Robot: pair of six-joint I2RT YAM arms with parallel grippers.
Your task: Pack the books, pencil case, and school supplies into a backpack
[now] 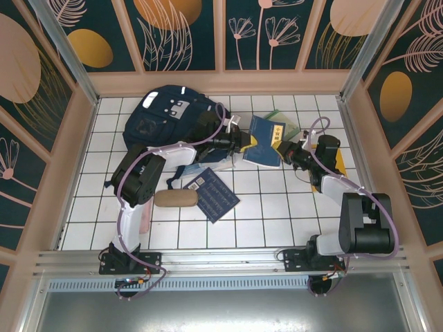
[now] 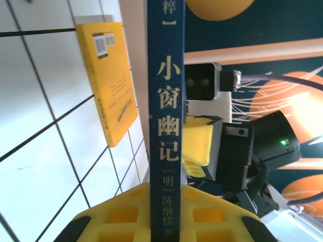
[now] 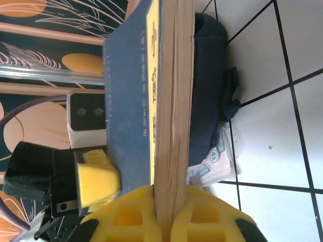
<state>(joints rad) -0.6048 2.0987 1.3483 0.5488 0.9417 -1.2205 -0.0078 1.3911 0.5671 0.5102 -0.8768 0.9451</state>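
Your left hand (image 1: 243, 143) and right hand (image 1: 285, 150) each pinched an opposite edge of the navy book (image 1: 265, 142); the backpack (image 1: 163, 114) lay leftward, nearer your left hand.

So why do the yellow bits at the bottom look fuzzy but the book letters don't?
Left wrist view: the left gripper's fingers sit too close to the lens, so they go soft, while the navy book's spine is sharp. Right wrist view: same softness on the right gripper's fingers. Top external view: even light, faint shadows.
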